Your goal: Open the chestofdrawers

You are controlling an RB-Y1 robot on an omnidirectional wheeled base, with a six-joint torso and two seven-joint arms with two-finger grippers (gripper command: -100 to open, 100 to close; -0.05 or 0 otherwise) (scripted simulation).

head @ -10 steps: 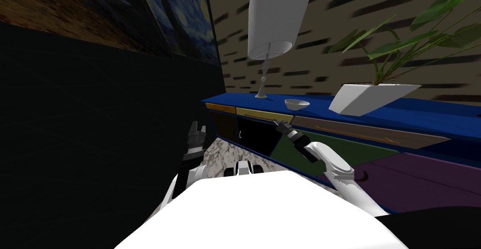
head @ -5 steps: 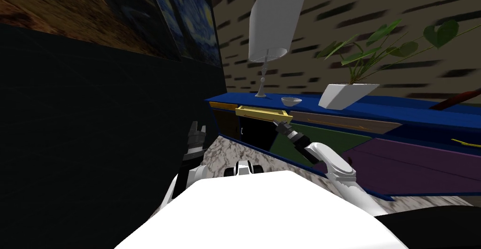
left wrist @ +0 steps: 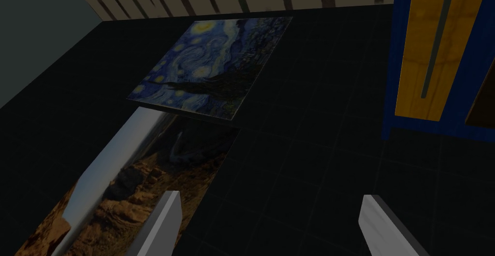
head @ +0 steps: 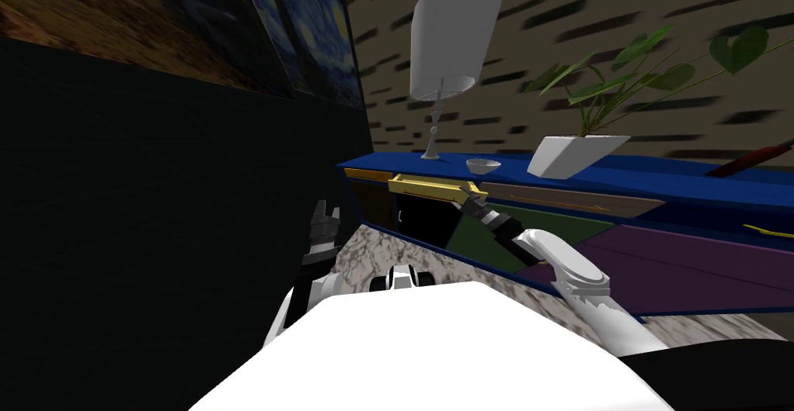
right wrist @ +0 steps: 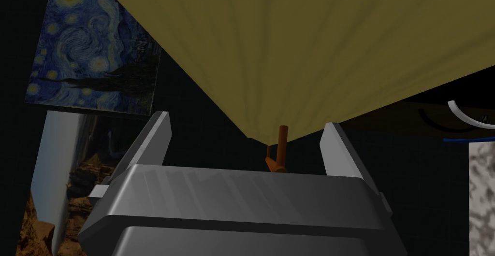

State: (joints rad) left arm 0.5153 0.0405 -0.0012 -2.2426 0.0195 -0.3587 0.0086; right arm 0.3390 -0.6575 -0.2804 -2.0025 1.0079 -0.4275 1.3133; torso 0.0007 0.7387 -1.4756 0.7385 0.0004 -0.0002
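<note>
The chest of drawers (head: pixel 620 170) is a long blue body with fronts in several colours. Its yellow drawer (head: pixel 433 188) stands pulled out a little from the blue frame. My right gripper (head: pixel 471 195) is at that drawer's right end. In the right wrist view the right gripper (right wrist: pixel 246 122) is open under the yellow drawer front (right wrist: pixel 299 45). The thin orange handle (right wrist: pixel 282 142) stands free between the fingers (right wrist: pixel 159 135). My left gripper (head: pixel 326 224) hangs low by the dark wall, and the left wrist view shows the left gripper (left wrist: pixel 270 205) open with nothing in it.
A white lamp (head: pixel 446 34), a small bowl (head: pixel 482 166) and a white planter (head: pixel 574 154) stand on the chest's top. Brown (head: pixel 574 197), green (head: pixel 496 236) and purple (head: pixel 682 267) fronts lie to the right. A dark wall with paintings (head: pixel 310 34) is close on the left; marble floor (head: pixel 372 251) below.
The yellow drawer has slid out from flush with the frame. My right gripper's fingers have opened off the handle. My head's view has shifted a little.
</note>
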